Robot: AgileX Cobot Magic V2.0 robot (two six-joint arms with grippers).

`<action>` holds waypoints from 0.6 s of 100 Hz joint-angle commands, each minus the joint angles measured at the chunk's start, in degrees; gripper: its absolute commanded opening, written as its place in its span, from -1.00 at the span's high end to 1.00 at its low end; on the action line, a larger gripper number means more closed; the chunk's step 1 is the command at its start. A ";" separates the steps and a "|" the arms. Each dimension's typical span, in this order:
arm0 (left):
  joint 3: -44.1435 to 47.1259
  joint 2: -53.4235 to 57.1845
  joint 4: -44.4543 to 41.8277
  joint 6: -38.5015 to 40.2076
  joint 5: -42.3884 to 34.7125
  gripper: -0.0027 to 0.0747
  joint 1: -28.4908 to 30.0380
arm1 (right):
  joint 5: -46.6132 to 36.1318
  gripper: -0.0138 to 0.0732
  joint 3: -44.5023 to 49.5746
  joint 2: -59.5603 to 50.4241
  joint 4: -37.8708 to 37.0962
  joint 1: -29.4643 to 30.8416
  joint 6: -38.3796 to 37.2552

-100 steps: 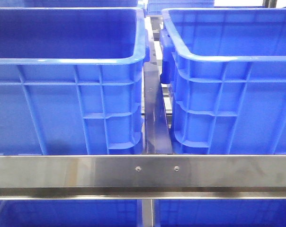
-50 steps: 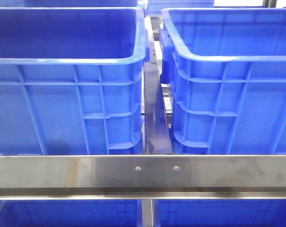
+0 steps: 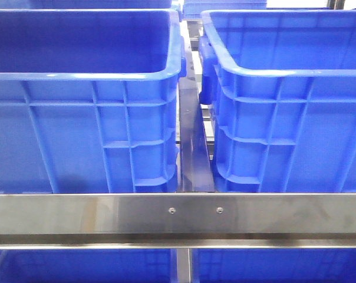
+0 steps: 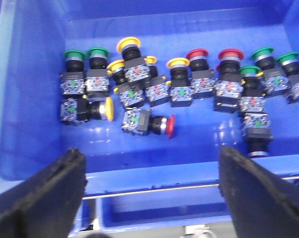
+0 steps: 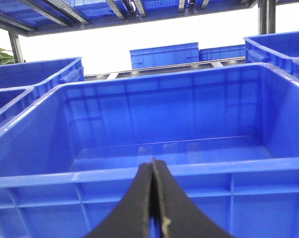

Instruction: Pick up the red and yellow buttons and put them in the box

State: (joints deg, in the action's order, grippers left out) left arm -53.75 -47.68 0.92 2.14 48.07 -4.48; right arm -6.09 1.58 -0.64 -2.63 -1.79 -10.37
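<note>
A steel shelf rail [image 3: 178, 215] fronts two deep blue crates, the left crate [image 3: 83, 106] and the right crate [image 3: 290, 106], set just beside each other. The left gripper [image 4: 152, 191], jaws spread wide, hangs over a bin [image 4: 35, 148] of push-button switches; a red button [image 4: 171, 124] and a yellow button [image 4: 108, 108] lie tipped over. The right gripper [image 5: 153, 198], jaws pressed together and holding nothing, faces an empty blue box [image 5: 154, 178].

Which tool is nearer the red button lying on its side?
Left. The left tool is open above the crate holding the red button. The right tool, shut, faces a different crate; no buttons show there.
</note>
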 commanded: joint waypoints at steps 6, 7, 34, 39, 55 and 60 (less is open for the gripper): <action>-2.58 -1.52 3.73 -2.14 -4.24 -0.48 -1.21 | -4.74 0.84 -1.14 -1.37 -0.34 0.09 0.12; -2.72 -1.68 3.95 -2.14 -4.24 -0.48 -1.51 | -4.74 0.84 -1.14 -1.37 -0.34 0.09 0.12; -8.00 -14.88 4.58 -2.14 -4.03 -0.48 -10.31 | -4.74 0.84 -1.14 -1.37 -0.34 0.09 0.12; -9.61 -17.96 4.58 -2.14 -4.38 -0.48 -11.72 | -4.74 0.84 -1.14 -1.37 -0.34 0.09 0.12; -15.67 -28.17 4.47 -2.14 -5.52 -0.48 -13.50 | -4.74 0.84 -1.14 -1.37 -0.34 0.09 0.12; -17.56 -31.09 4.47 -2.14 -5.52 -0.48 -13.50 | -4.74 0.84 -1.14 -1.37 -0.34 0.09 0.12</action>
State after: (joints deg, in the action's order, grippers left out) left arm -66.65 -75.61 4.75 0.00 46.08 -17.49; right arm -6.09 1.58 -0.64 -2.63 -1.79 -10.37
